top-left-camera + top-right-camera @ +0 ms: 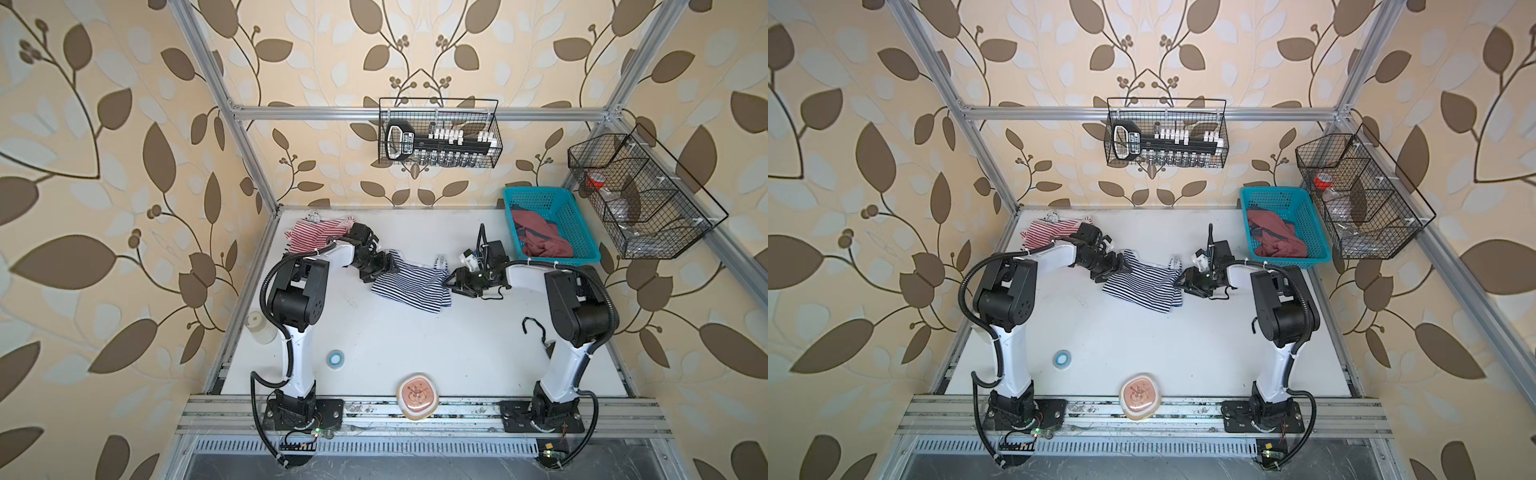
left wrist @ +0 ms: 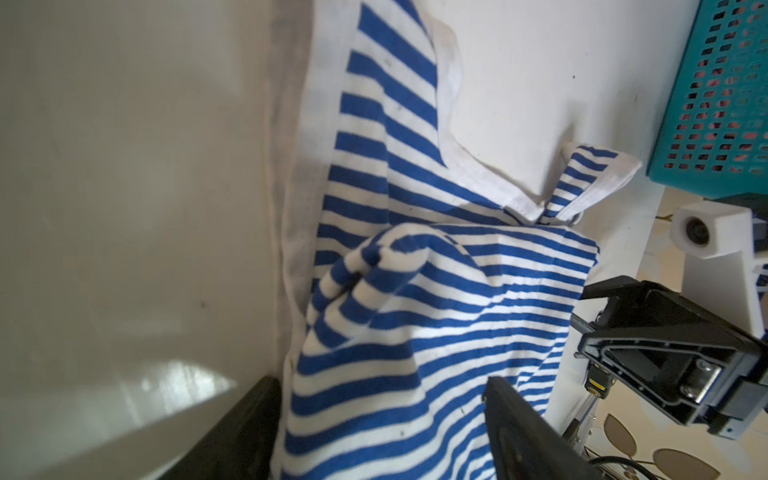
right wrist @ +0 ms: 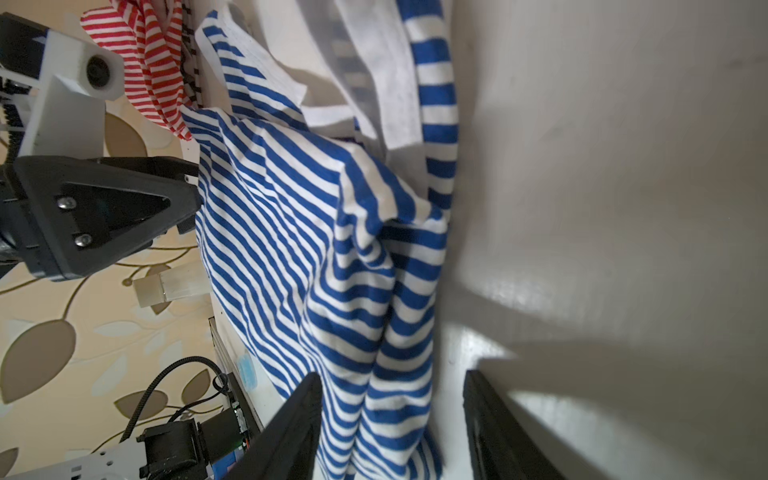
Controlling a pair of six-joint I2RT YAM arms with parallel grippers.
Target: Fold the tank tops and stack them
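I see the navy-and-white tank top (image 1: pixel 409 286) lying rumpled in the middle of the tabletop (image 1: pixel 415 353), slightly askew. Part of its striped body is doubled over into a raised fold, and its white-trimmed straps point toward the back wall. The red-and-white tank top (image 1: pixel 316 235) sits bunched up in the far left corner, apart from the navy one

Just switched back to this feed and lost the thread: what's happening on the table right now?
Both arms are at the navy-and-white tank top, which lies rumpled and partly folded in the middle of the table. The left claw is at its left edge and the right claw at its right edge, jaws apart with cloth between them, apparently not pinching. The red-and-white tank top lies bunched at the back left corner, not yet stacked.
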